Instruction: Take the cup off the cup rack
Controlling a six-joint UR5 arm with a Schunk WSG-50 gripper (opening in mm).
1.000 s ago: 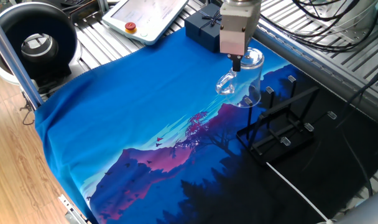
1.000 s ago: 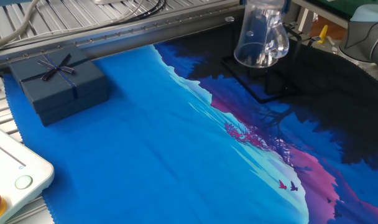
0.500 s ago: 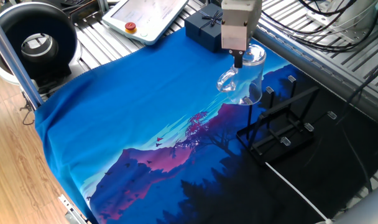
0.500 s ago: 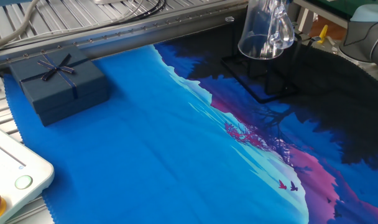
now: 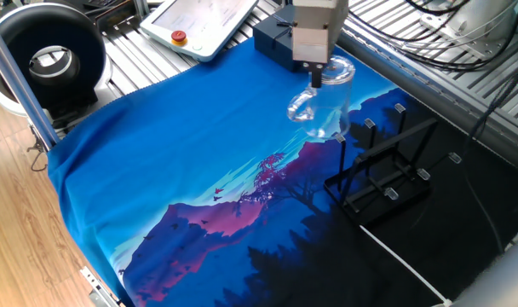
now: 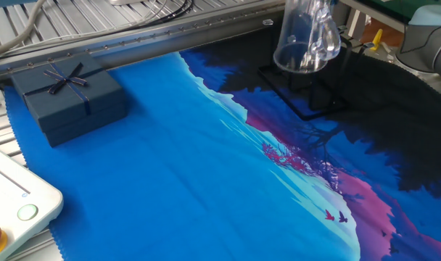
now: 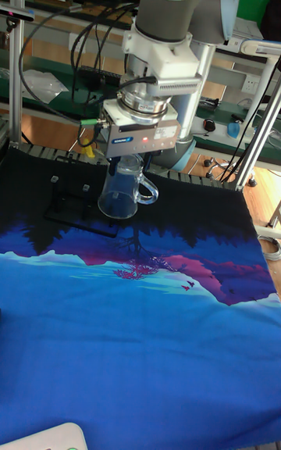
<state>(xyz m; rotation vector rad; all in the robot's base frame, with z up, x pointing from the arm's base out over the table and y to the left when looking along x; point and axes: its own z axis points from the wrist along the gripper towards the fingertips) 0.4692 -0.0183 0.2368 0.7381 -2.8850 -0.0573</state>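
The hand (image 7: 137, 161) grasps the cup (image 5: 327, 107) by its base end, fingers clenched on the glass wall. The cup hangs in the air, clear of the cup rack (image 5: 387, 175), with its loop handle (image 7: 148, 191) turned sideways and its base tilted slightly; in the other fixed view the cup (image 6: 306, 43) shows above and in front of the rack's base. The cup rack stands on the dark part of the printed cloth (image 5: 182, 162) covering the worktop, near its far edge in the tall fixed view. A dark blue box (image 6: 67, 98) with a ribbon sits at a corner of the cloth, well apart from the rack.
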